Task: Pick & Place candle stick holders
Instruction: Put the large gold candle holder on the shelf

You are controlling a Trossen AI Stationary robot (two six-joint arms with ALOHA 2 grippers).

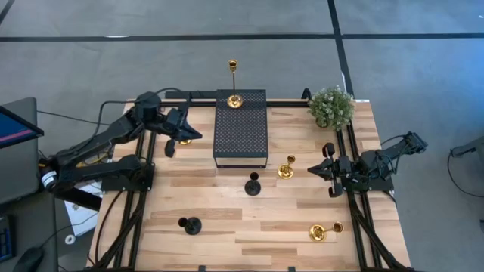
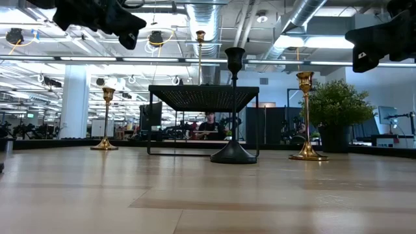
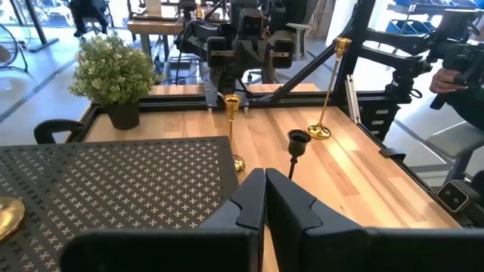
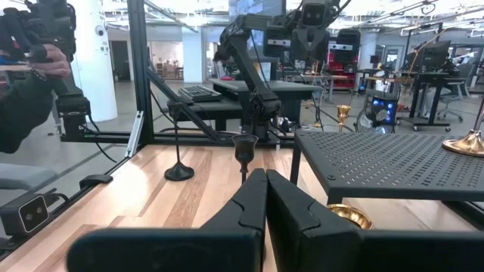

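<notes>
- The left gripper [image 1: 195, 134] hangs above the wooden table [image 1: 227, 227] on its left side, just beside the black platform [image 1: 242, 136], with its fingers [image 3: 249, 204] pressed together and nothing in them
- The right gripper [image 1: 314, 171] hangs over the right side of the table, also closed tight and holding nothing
- One tall gold candle holder [image 1: 234, 100] stands on the far end of the black platform, with its thin stem going straight up
- A second gold candle holder [image 1: 184, 140] stands on the table left of the platform, partly hidden under the left gripper
- A third gold candle holder [image 1: 286, 171] stands on the table just to the right of the platform's near corner, between the platform and the right gripper
- A fourth gold candle holder [image 1: 318, 232] stands near the front right part of the table, well apart from the others
- One black candle holder [image 1: 252, 185] stands on the table just in front of the platform
- The other black candle holder [image 1: 190, 224] stands near the front left part of the table, away from both grippers
- A small green plant [image 1: 331, 107] sits at the far right corner of the table, near the platform but not touching it
- In the low view, the black candle holder in the middle looks biggest, with gold ones on each side
- A person's hand [image 4: 47, 59] shows in the room beyond the table, holding something dark that I cannot make out
</notes>
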